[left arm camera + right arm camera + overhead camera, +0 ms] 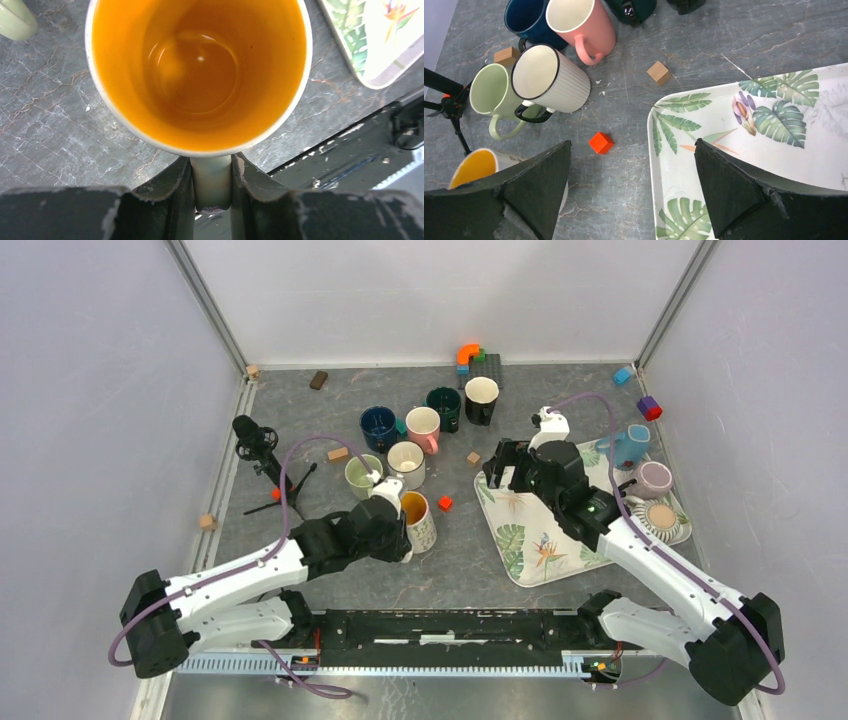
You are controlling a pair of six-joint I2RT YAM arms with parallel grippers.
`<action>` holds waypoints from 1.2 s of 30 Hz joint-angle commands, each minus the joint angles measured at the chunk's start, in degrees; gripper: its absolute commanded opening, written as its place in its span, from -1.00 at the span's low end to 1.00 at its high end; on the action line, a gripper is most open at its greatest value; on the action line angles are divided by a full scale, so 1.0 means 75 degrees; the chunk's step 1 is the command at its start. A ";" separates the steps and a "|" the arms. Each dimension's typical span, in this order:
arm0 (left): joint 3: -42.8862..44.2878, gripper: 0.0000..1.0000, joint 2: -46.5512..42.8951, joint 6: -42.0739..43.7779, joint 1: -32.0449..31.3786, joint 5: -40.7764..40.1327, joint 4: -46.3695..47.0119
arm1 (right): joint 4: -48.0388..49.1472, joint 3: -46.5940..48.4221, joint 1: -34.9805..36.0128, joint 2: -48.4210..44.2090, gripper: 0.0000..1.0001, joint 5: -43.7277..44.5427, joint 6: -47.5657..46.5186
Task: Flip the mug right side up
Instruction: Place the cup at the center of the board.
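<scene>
Left of the leafy tray (515, 550), the orange-lined mug (417, 520), seemingly upright, is clamped by its handle (212, 180) between the left fingers (170, 200), while the right fingers (539, 185) are spread wide, empty, above that tray.

I am looking straight down my left wrist camera into the mouth of the mug (200, 75).

Its inside is glossy orange with a pale rim, and it fills most of the view. The left gripper (212, 172) has the mug's pale handle (212, 182) between its two black fingers (175, 185), one pressed against each side. Under the mug I see the grey marbled table (50, 125). A pale green mug (15, 20) just cuts into the top left corner, and the corner of a leaf-patterned tray (385, 45) lies at top right, apart from the mug. A scuffed black rail (350, 160) crosses the lower right.
</scene>
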 commanded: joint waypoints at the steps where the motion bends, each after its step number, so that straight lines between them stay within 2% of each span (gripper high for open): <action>1: 0.0026 -0.96 0.0126 0.0261 -0.0521 -0.1195 0.1404 | 0.0087 0.0135 -0.0024 -0.0166 0.96 0.0377 -0.0120; 5: 0.0007 -0.96 0.0559 0.0418 -0.0940 -0.1627 0.1700 | -0.0033 0.0112 -0.0021 -0.0266 0.96 0.0572 -0.0144; 12: -0.0070 -0.95 0.1255 0.0501 -0.1127 -0.1824 0.2251 | -0.0292 0.0147 -0.0024 -0.0545 0.96 0.0882 -0.0252; 20: 0.0050 -0.95 0.2028 0.0580 -0.1120 -0.2032 0.2773 | -0.0475 0.0285 -0.0021 -0.0769 0.96 0.1080 -0.0475; 28: 0.0790 -0.95 0.3141 0.0976 -0.1088 -0.2450 0.2677 | -0.0227 0.0604 -0.0027 -0.0609 0.96 0.0933 -0.0694; 36: 0.1116 -0.95 0.3710 0.1214 -0.0701 -0.2086 0.2823 | -0.0295 0.0867 -0.0030 -0.0392 0.96 0.1022 -0.0827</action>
